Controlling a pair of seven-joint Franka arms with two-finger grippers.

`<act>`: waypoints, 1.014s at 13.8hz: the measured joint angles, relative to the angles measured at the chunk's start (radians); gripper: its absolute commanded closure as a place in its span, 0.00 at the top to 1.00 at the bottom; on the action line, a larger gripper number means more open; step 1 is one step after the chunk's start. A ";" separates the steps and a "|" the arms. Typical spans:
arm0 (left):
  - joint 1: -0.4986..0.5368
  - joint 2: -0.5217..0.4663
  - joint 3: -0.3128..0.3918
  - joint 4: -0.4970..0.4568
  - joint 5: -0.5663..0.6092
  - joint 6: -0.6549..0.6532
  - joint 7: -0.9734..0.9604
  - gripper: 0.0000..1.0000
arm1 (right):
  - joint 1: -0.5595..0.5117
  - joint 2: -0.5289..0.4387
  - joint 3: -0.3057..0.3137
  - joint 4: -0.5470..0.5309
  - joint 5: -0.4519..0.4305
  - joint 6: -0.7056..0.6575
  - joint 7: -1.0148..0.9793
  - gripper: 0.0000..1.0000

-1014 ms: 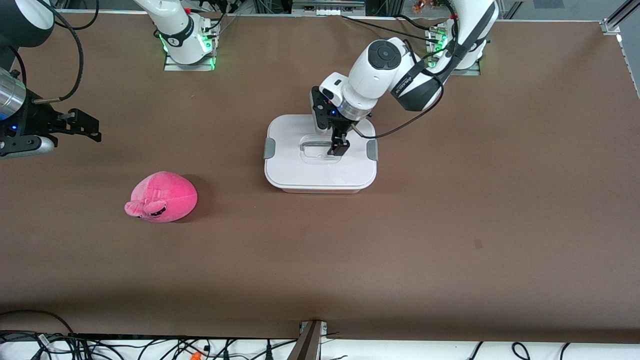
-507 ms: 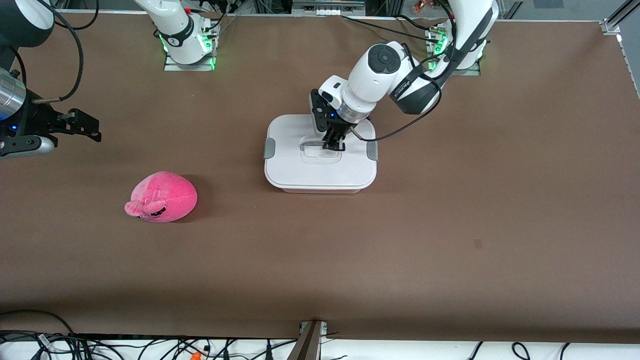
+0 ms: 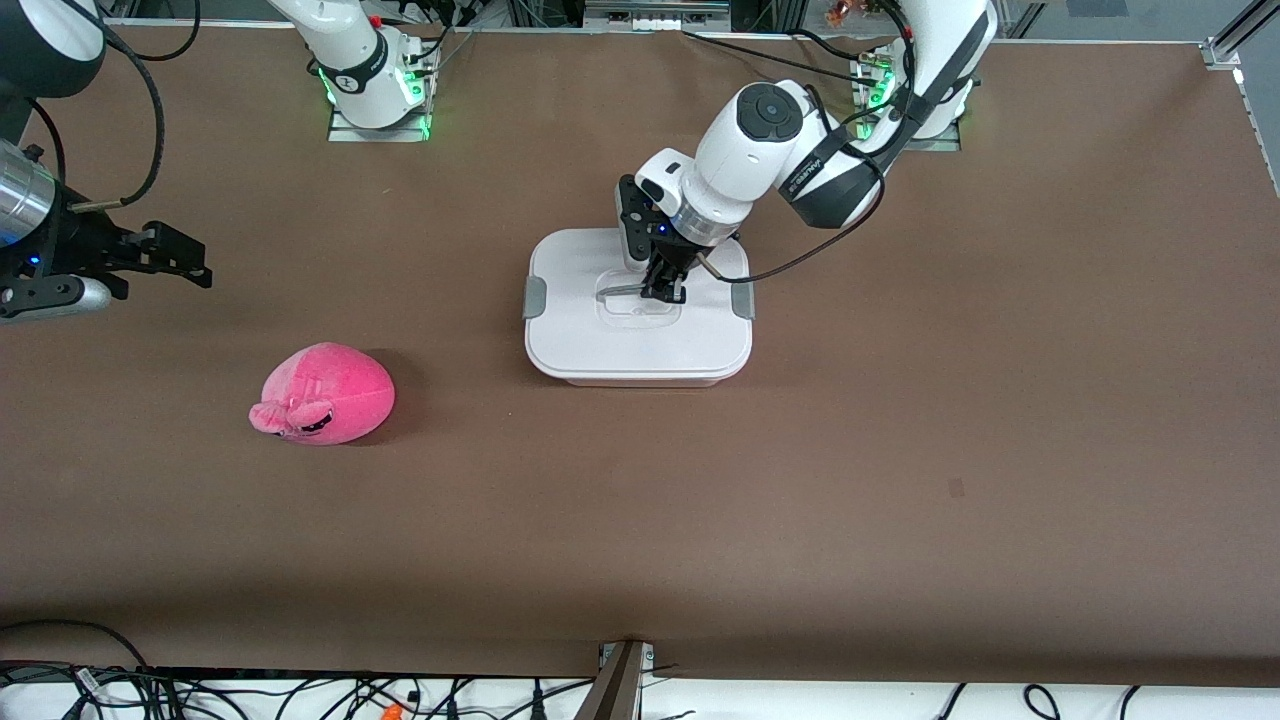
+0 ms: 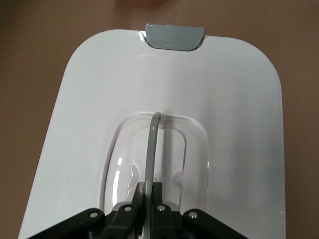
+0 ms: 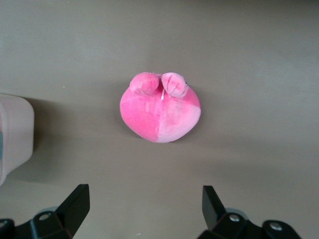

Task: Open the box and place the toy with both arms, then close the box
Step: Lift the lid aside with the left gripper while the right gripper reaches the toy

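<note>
left wrist view: left gripper (image 4: 148,206) on handle (image 4: 151,149)

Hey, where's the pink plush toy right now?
In the front view the toy lies on the table toward the right arm's end, nearer the camera than the box, untouched.

Brown table, two things on it

The table (image 3: 900,450) carried the lidded box (image 3: 640,345) near its middle, and the pink toy (image 3: 325,393) lay well apart, toward the right arm's end, slightly nearer the front camera.
</note>
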 measured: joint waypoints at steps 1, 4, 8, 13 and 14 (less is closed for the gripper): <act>0.000 -0.003 -0.002 0.018 0.000 -0.007 0.000 0.00 | -0.002 0.012 -0.005 0.000 0.002 0.000 -0.001 1.00; 0.015 -0.037 -0.005 0.099 0.000 -0.171 -0.001 0.00 | -0.003 0.058 -0.008 0.000 -0.005 0.009 -0.003 1.00; 0.098 -0.114 -0.002 0.245 0.000 -0.601 -0.003 0.00 | -0.002 0.129 -0.006 -0.001 -0.028 0.016 -0.004 1.00; 0.336 -0.129 0.005 0.383 0.000 -0.946 0.105 0.00 | 0.002 0.247 -0.003 -0.015 -0.037 0.149 -0.004 1.00; 0.384 -0.128 0.006 0.400 0.000 -0.975 0.136 0.00 | 0.003 0.274 -0.002 -0.025 -0.037 0.181 -0.004 1.00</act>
